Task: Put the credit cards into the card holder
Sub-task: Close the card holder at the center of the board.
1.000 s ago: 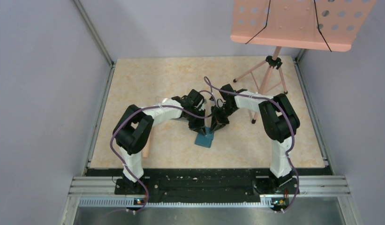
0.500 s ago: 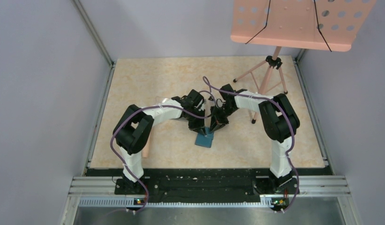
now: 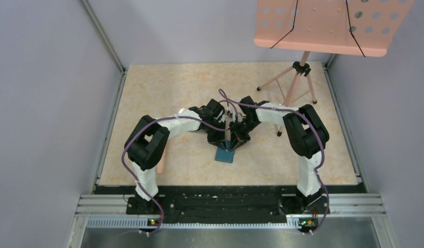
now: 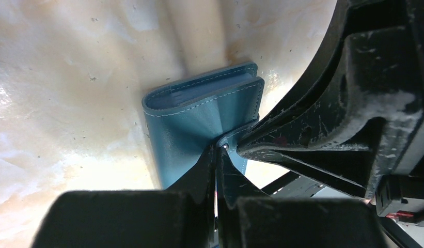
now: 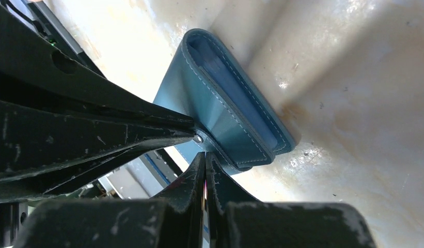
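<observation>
Jaws pinching shut: we are seeing left gripper (image 4: pixel 216 157) and right gripper (image 5: pixel 204 161) clamping card holder (image 4: pixel 194 116) flap, from 11 and 1 o'clock.

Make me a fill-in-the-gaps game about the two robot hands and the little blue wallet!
1. The left gripper and the right gripper both have their jaws ____.
2. Their tips come together at the ____ button of the card holder.
3. The music stand at the back right is coloured ____.

Missing words: shut; snap; pink.
</observation>
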